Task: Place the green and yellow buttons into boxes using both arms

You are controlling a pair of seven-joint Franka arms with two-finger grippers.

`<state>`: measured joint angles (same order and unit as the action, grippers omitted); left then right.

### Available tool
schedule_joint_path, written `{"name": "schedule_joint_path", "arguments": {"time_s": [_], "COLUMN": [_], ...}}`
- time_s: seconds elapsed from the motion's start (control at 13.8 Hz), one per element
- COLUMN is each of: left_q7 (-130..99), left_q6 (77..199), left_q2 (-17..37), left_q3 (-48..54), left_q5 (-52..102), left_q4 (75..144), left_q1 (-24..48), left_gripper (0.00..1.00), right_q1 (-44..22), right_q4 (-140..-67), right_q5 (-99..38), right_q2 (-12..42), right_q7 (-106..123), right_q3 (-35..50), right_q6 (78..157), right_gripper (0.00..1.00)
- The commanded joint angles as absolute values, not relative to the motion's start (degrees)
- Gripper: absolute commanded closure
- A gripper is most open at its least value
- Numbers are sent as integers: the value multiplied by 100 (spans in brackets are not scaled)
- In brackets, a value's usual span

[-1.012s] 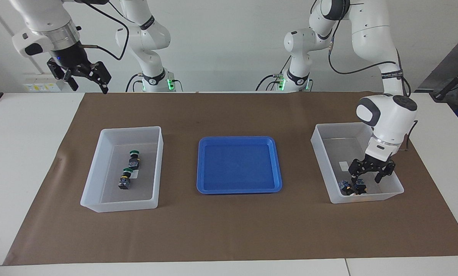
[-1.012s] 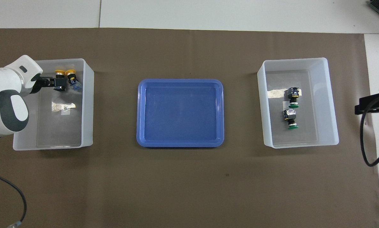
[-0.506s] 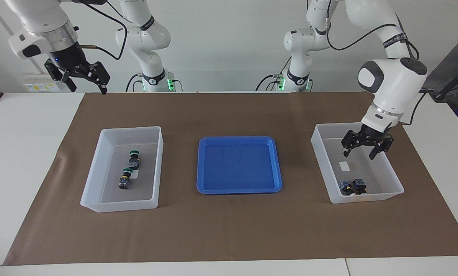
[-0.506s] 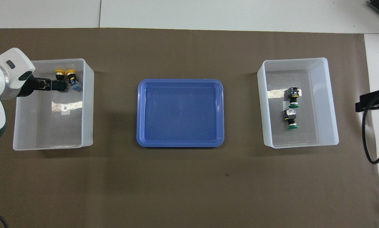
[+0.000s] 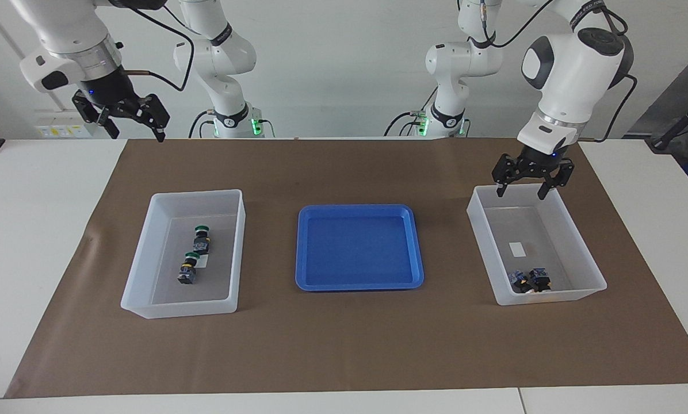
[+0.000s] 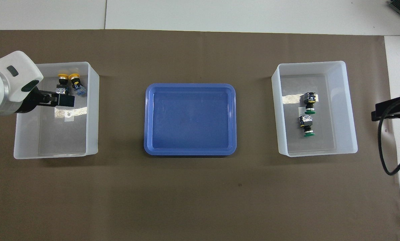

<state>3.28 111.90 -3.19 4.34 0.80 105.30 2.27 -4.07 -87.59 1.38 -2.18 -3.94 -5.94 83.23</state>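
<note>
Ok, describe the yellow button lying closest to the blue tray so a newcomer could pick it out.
Start at the blue tray mid-table, then go to the translucent box toward the left arm's end. In that box's corner farthest from the robots lie two yellow buttons; take the one nearer the tray. It lies tilted with a blue base, while its neighbour lies straight.

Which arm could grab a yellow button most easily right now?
Left. The left gripper, open, hangs over the box holding the yellow buttons; the right gripper waits high at the right arm's end.
</note>
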Motion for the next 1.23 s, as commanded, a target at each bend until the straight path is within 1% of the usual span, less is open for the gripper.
{"name": "schedule_joint_path", "arguments": {"time_s": [0.0,0.07,0.29,0.36,0.51,0.72,1.16], "left_q7": [237,237,255,255,255,272,552], "left_q6": [10540,10347,9513,9310,9229,9132,9140], "left_q2": [-202,-159,244,316,343,159,167], "left_q3": [413,413,404,404,396,404,343], "left_q5": [-97,-97,-114,-106,-123,-97,-79], "left_q4": [9819,9617,8669,8483,8411,8560,8508], "left_q1": [264,255,193,185,176,185,167], "left_gripper": [0,0,0,0,0,0,0], "right_q1": [-360,-360,-352,-352,-352,-352,-360], "right_q4": [-8982,-8982,-8974,-8974,-8982,-9017,-9026], "right_q5": [141,141,158,167,167,167,185], "right_q2": [-395,-404,-404,-404,-404,-413,-413], "right_q7": [-264,-255,-237,-237,-237,-246,-237], "right_q3": [-545,-545,-554,-554,-554,-554,-545], "right_q6": [8420,8429,8429,8437,8525,8534,8640], "right_gripper": [0,0,0,0,0,0,0]}}
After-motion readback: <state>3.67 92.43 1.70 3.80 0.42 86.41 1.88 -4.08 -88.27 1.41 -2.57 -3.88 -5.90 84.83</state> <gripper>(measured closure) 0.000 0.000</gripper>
